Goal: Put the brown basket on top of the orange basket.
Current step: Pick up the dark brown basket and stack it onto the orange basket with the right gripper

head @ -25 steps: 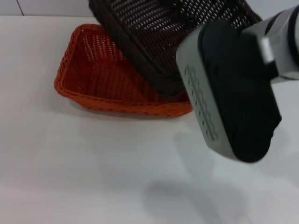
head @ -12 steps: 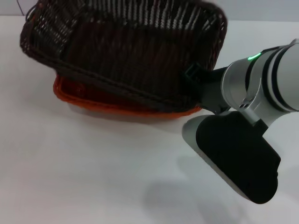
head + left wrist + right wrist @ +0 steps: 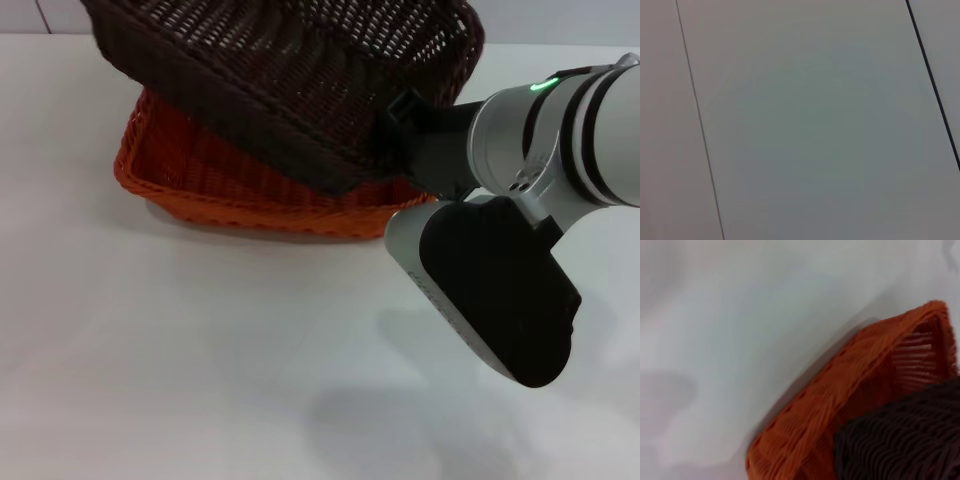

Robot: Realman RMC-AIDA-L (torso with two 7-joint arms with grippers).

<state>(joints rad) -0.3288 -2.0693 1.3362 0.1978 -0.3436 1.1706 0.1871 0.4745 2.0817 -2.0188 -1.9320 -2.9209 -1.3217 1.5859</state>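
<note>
The brown basket hangs tilted above the orange basket, its dark open-weave sides sloping and its near right corner dipping into the orange basket's interior. Its braided rim on the far left is raised well clear. The right gripper reaches in from the right and meets the brown basket at its right edge; the fingers are hidden behind the wrist and the weave, so I cannot tell how far apart they stand. The orange basket, a rectangular tray of bright woven strands with a braided rim, sits flat on the smooth white desk. In the right wrist view the brown weave overlaps the orange wall.
</note>
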